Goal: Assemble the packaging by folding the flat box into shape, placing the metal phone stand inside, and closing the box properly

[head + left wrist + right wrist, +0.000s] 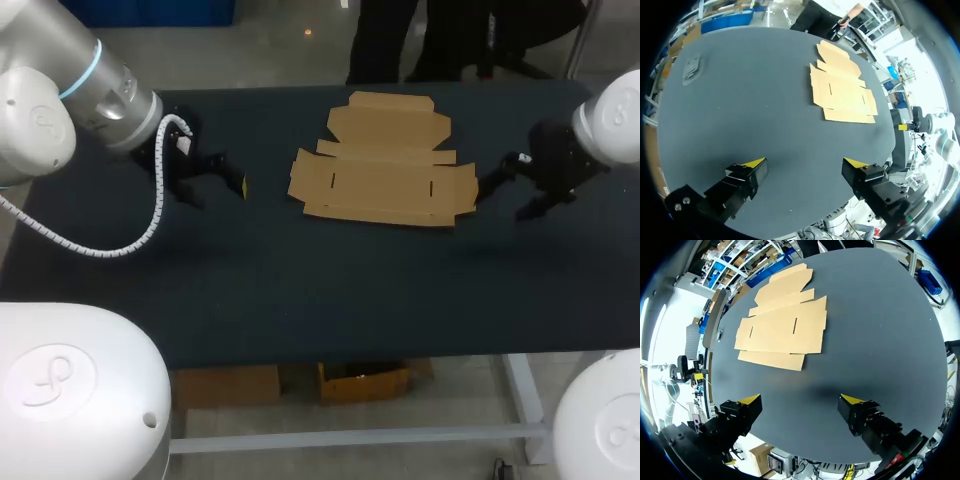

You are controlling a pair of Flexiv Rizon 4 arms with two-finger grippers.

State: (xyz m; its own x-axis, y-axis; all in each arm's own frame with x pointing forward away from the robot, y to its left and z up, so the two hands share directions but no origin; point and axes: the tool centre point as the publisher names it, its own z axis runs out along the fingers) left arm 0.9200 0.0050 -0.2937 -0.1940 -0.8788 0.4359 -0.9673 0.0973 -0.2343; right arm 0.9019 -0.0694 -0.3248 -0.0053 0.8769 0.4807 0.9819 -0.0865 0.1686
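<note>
The flat brown cardboard box (385,170) lies unfolded on the dark table, at the middle towards the far edge, flaps spread out. My left gripper (218,190) hovers to its left, open and empty. My right gripper (505,200) sits just off the box's right end, also open and empty. In the left wrist view the box (842,87) is well ahead of the open gripper (805,162). In the right wrist view the box (782,325) is ahead of the open gripper (800,399). The metal phone stand is visible at the upper left of the left wrist view.
The metal phone stand lies on the table (320,290) far from the box, hidden by my left arm in the head view. The near half of the table is bare cloth.
</note>
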